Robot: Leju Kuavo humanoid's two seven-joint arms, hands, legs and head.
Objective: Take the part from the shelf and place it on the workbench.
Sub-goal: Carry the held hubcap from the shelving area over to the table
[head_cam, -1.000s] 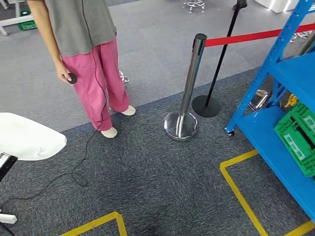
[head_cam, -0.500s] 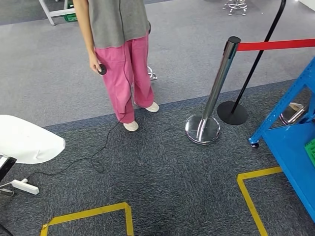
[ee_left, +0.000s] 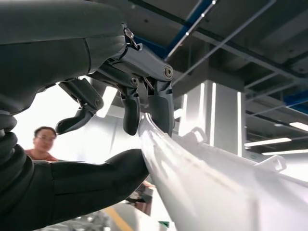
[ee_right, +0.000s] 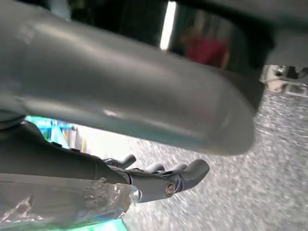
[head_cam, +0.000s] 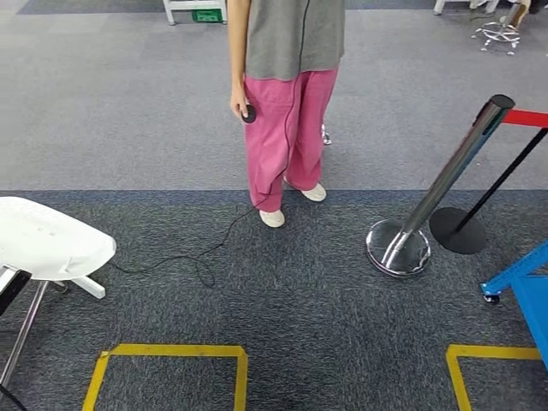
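One white part at left edge of head view, pinched by left hand between thumb and fingers, one person, one blue shelf corner, two yellow floor outlines, one chrome stanchion, right hand fingers straight, close together, holding nothing visible

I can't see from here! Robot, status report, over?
Left hand grips white part. Right hand open, fingers straight. Person and cable ahead; post to the right.
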